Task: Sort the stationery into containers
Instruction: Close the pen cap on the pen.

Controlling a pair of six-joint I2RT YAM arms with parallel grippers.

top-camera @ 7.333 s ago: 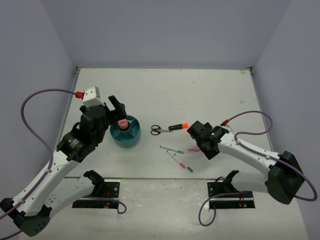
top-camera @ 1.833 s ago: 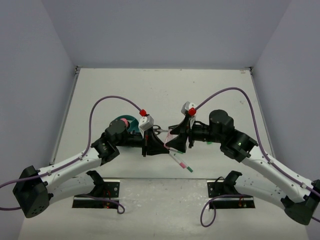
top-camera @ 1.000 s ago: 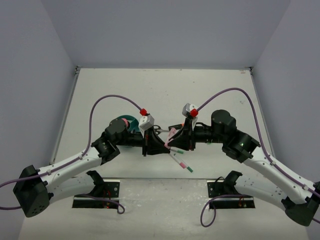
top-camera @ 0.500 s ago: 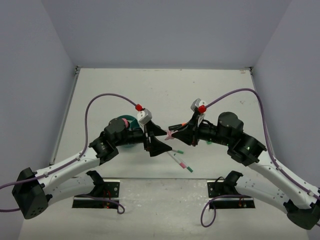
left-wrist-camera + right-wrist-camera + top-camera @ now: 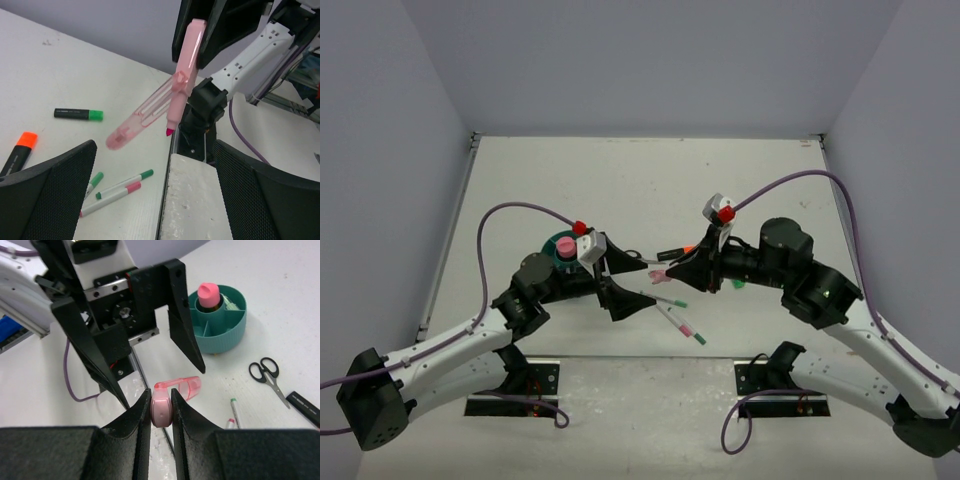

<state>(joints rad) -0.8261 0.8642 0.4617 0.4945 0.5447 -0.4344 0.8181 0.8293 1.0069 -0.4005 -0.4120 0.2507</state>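
Backing toward the table's left edge, the left gripper (image 5: 642, 283) gapes wide and empty; the right gripper (image 5: 161, 407) stays pinched on the pink marker (image 5: 182, 85).

Top external: fixed, high behind the robot, looking down on the whole tabletop (image 5: 740, 180). Wrist cams sit close, facing each other mid-tabletop — left looks toward the right arm (image 5: 260, 47), right toward the left arm (image 5: 115, 335); both catch the pink highlighter (image 5: 186, 75).
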